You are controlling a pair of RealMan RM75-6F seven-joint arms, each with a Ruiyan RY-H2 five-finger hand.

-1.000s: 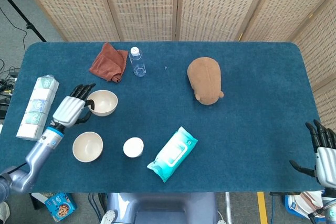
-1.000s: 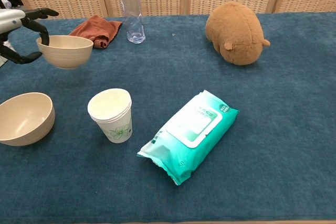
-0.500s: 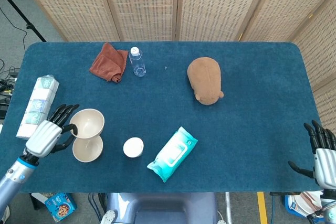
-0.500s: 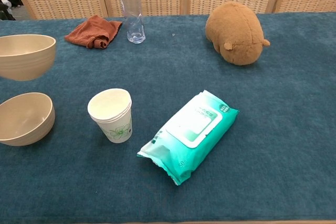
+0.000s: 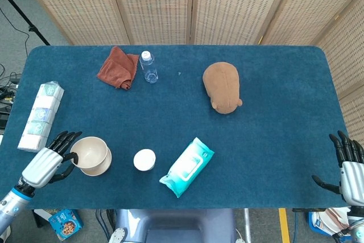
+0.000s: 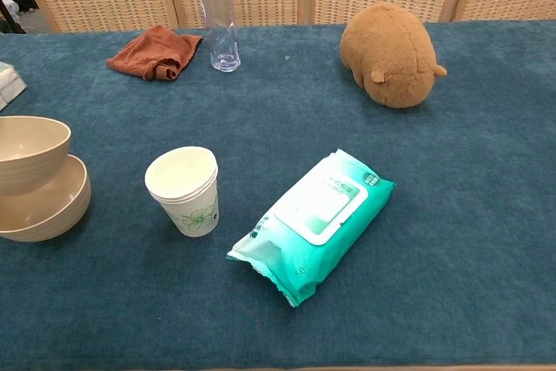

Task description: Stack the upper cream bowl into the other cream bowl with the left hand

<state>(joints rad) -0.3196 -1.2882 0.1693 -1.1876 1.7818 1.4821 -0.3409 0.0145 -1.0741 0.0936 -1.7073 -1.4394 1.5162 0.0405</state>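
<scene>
In the chest view the upper cream bowl (image 6: 29, 152) is held above the other cream bowl (image 6: 50, 211) near the table's left front, slightly tilted. Seen from the head view, the upper bowl (image 5: 90, 154) covers almost all of the lower one. My left hand (image 5: 48, 162) is at the upper bowl's left side, thumb hooked on its rim and fingers spread along the outside; the chest view does not show this hand. My right hand (image 5: 348, 166) hangs off the table's right front corner, fingers apart and holding nothing.
A paper cup (image 5: 144, 159) stands just right of the bowls, with a teal wipes pack (image 5: 186, 167) to the right of it. Tissue packs (image 5: 41, 116) lie at the left edge. A rust cloth (image 5: 118, 68), a water bottle (image 5: 149, 68) and a brown plush (image 5: 222, 87) lie further back.
My left hand carried the upper bowl off its spot, toward the front, and now holds it above the other bowl. The right hand barely moved.
</scene>
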